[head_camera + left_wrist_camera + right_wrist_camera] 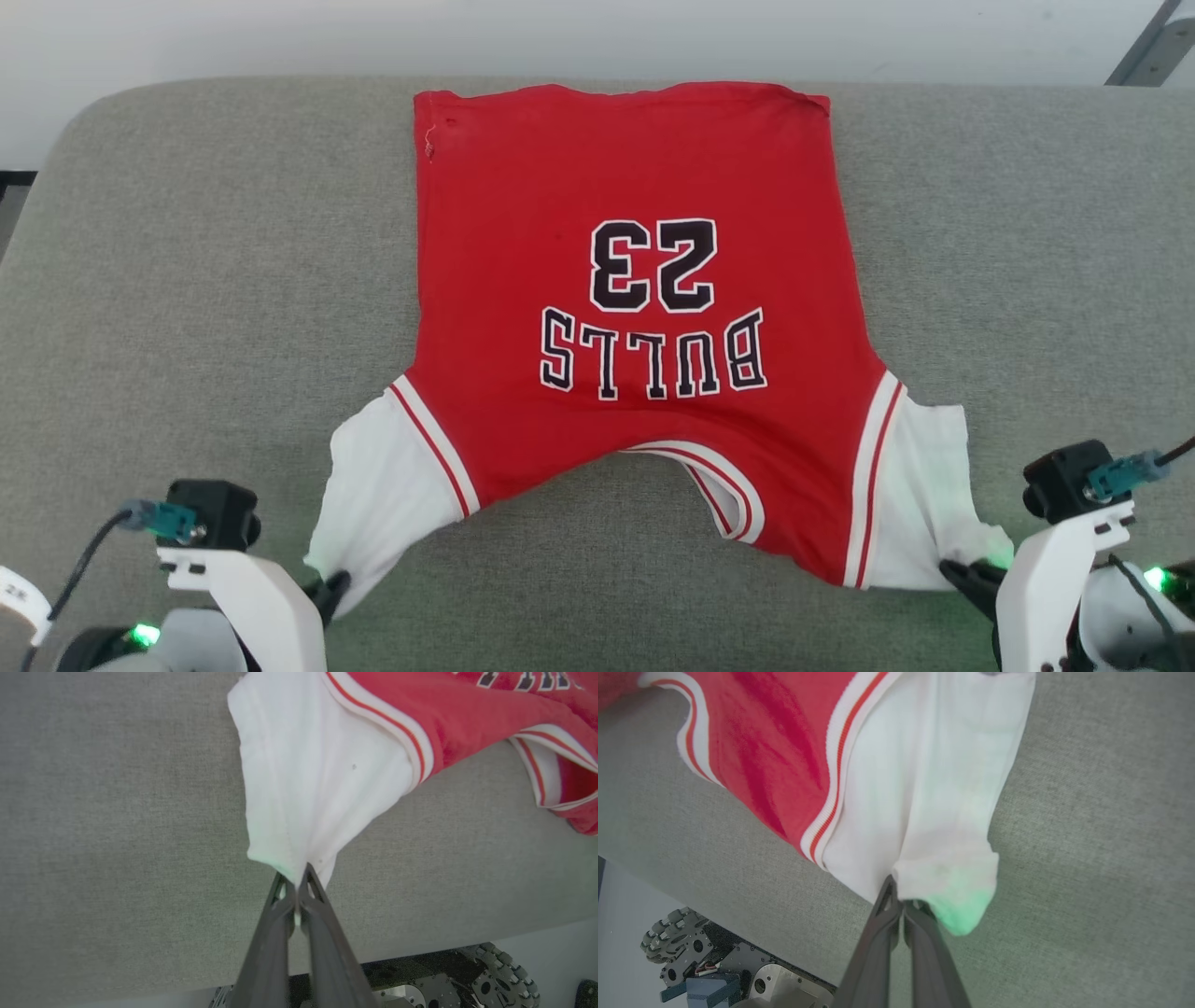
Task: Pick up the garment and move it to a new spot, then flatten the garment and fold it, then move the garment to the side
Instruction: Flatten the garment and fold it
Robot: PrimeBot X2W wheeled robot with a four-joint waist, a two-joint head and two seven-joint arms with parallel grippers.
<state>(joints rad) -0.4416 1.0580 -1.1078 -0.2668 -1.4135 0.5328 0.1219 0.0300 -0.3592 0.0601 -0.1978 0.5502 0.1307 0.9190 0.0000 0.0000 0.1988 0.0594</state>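
**Grey cushion [187, 280]: jersey [635, 280] spread and held, fold outstanding**

Grey upholstery takes up most of the head view, with a pale wall [280, 37] along the top edge. The jersey lies at centre frame, print side up, with its hem [635, 91] toward the top and its collar [719, 476] toward the bottom. The body panel is largely flat. The lower part is not: both white sleeves are drawn down and outward, and the collar edge bows upward between them.

At lower left, the left gripper [327, 590] has its fingers [268, 952] pinched fully together on the tip of the sleeve [373, 485] there. The left wrist view confirms cloth fanning out from the closed tips. At lower right, the right gripper [966, 574] is likewise clamped tight on the corner of the other sleeve [934, 485].

Assessment: the jersey appears placed at its working spot. Flattening looks to be in hand, judging by the tension in the sleeves. No fold has been made. Outstanding items are to smooth the shoulders and collar, release, fold, and then shift the jersey aside.
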